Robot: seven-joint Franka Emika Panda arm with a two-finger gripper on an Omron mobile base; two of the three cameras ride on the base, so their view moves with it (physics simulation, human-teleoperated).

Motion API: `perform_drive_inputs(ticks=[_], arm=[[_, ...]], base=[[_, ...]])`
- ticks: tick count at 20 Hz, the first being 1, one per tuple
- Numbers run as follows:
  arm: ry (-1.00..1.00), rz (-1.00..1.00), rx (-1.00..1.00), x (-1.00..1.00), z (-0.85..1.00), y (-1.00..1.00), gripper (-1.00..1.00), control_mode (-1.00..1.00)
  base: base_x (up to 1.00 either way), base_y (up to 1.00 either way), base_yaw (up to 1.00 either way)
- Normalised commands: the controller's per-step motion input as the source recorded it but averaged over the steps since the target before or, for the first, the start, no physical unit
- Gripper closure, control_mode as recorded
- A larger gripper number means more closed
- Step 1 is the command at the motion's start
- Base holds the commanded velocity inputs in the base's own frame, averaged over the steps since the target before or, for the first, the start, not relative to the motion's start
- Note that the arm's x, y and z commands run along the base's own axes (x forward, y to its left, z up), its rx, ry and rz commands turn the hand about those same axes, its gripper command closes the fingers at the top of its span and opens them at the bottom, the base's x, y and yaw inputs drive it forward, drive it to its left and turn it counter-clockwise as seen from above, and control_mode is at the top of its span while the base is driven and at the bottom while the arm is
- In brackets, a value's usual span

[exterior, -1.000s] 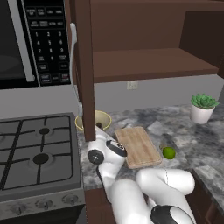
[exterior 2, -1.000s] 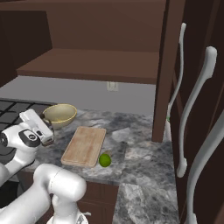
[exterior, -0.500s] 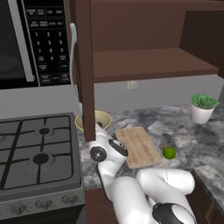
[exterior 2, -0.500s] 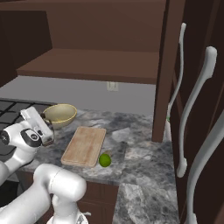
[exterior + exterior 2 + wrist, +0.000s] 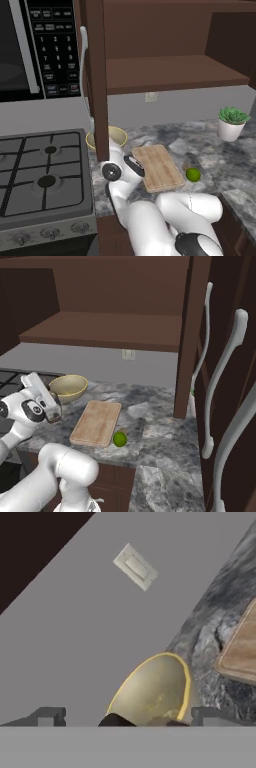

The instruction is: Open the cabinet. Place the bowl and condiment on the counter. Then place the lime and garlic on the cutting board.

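The two-finger gripper (image 5: 125, 714) stands spread wide with nothing between its tips, low in the hand view, just short of the yellow ceramic bowl (image 5: 155, 692) at lower centre. In the right base view that bowl (image 5: 68, 386) sits centre left on the grey marbled counter (image 5: 160, 436), beside the pale wooden cutting board (image 5: 96, 422). A small green lime (image 5: 119, 439) lies on the counter just beside the board's lower right corner.

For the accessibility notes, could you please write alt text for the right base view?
A white robot arm reaches low at the left, its gripper beside a yellow bowl on a marbled counter. A wooden cutting board lies nearby with a lime at its near right corner, just off the board. Above is an open brown cabinet with a bare shelf.
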Motion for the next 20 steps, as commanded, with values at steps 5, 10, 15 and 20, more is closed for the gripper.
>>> perform_drive_inputs(ticks=[5,10,15,20], arm=[[-0.03,0.0,0.07,-0.08,0.28,-0.03,-1.0,-1.0],[-0.04,-0.01,0.09,-0.27,0.29,-0.28,-1.0,-1.0],[-0.01,-0.03,0.09,-0.29,0.33,-0.37,-1.0,-1.0],[0.06,-0.07,0.1,-0.27,0.4,-0.28,-1.0,-1.0]], base=[[0.0,0.0,0.0],[0.0,0.0,0.0],[0.0,0.0,0.0],[0.0,0.0,0.0]])
